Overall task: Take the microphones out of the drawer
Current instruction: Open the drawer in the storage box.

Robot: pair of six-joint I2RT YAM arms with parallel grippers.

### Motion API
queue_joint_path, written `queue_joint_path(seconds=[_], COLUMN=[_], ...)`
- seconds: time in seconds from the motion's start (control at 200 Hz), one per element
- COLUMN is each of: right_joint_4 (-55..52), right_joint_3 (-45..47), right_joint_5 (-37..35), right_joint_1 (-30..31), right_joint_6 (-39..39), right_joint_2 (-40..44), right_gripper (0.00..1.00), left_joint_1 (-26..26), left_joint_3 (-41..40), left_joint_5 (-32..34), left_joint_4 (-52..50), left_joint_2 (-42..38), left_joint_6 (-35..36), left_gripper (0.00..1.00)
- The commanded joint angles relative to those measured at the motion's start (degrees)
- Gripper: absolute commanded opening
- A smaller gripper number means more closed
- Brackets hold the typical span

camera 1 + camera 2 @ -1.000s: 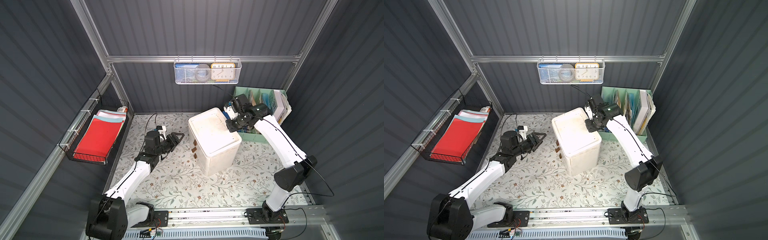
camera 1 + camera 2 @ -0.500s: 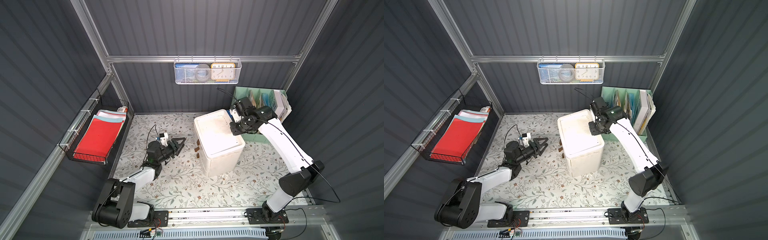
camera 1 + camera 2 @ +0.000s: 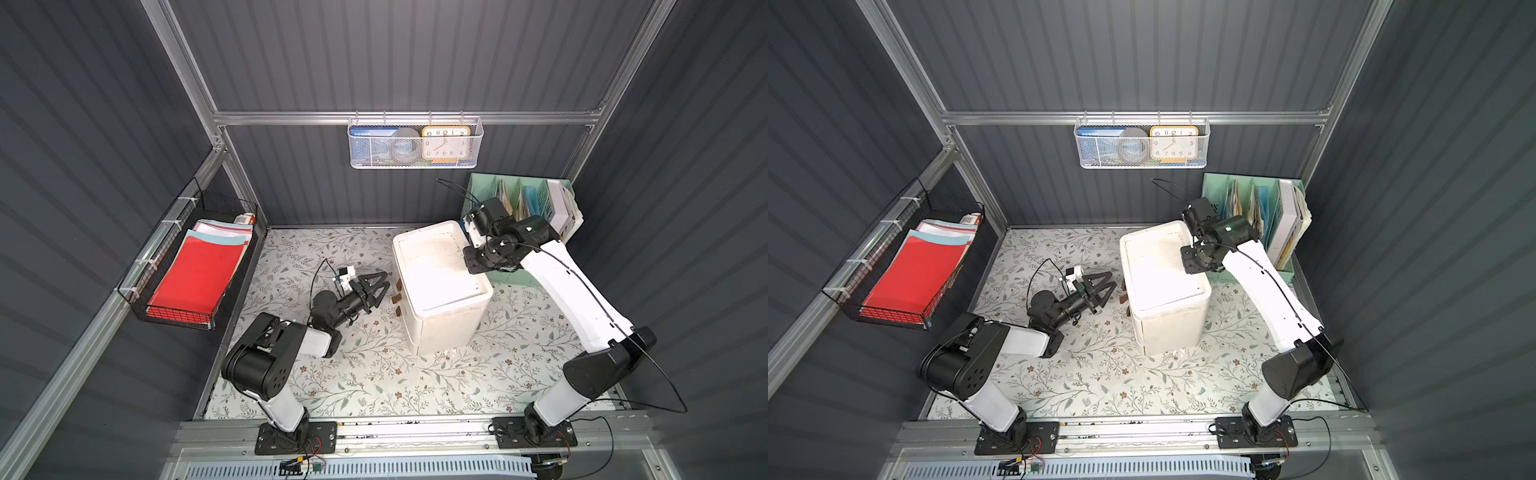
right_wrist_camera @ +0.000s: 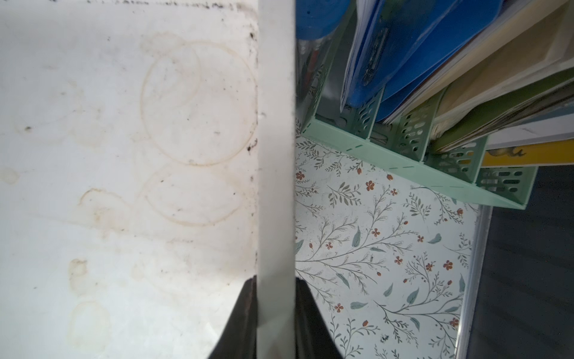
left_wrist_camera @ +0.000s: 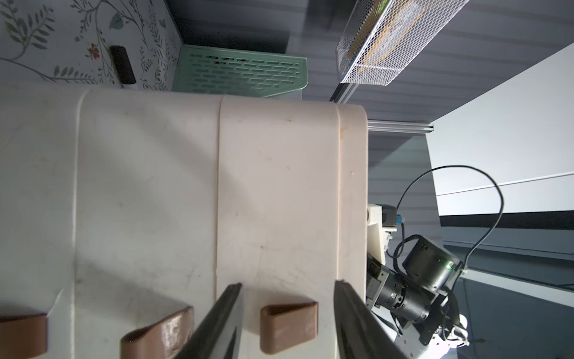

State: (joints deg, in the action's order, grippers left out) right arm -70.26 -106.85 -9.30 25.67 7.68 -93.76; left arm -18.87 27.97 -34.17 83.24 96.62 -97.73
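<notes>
The white drawer unit [image 3: 440,274] [image 3: 1163,270] stands mid-table with all its drawers shut, so the microphone is hidden. Brown handles line its front. My left gripper [image 3: 384,286] [image 3: 1105,287] is held above the table in front of it. In the left wrist view this gripper [image 5: 289,283] is open, with one finger on each side of the top drawer's handle [image 5: 289,328], apart from it. My right gripper [image 3: 471,266] [image 3: 1187,264] reaches over from behind. In the right wrist view that gripper [image 4: 275,279] is shut on the unit's raised top rim [image 4: 275,155].
A mint file organizer [image 3: 523,199] full of folders stands right behind the unit. A wire basket [image 3: 415,143] with a clock hangs on the back wall. A black wire tray [image 3: 195,270] of red folders hangs at the left. A dark marker [image 5: 122,65] lies behind the unit.
The drawer unit has slid to the right with the right gripper on its rim. The left arm has folded low and carried its gripper up to the top handle, jaws narrowing.
</notes>
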Motion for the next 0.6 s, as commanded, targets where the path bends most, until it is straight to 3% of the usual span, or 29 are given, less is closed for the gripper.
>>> queue_joint_path(seconds=[0.0, 0.235, 0.595], right_joint_4=[-1.82, -1.01, -0.49], right_joint_3=[0.71, 1.11, 1.79], right_joint_5=[-2.38, -1.80, -1.02], right_joint_1=[0.03, 0.05, 0.06], right_joint_6=[-0.37, -0.17, 0.23], right_joint_2=[2.71, 2.95, 2.25], right_gripper=[0.02, 0.02, 0.01], left_joint_1=[-0.78, -2.31, -4.28], left_joint_3=[0.73, 0.16, 1.36], left_joint_5=[0.07, -0.78, -1.42], left_joint_4=[4.25, -2.91, -5.81], left_joint_2=[-1.35, -3.94, -3.29], left_joint_6=[-1.93, 0.04, 0.01], left_gripper=[0.51, 0.51, 0.50])
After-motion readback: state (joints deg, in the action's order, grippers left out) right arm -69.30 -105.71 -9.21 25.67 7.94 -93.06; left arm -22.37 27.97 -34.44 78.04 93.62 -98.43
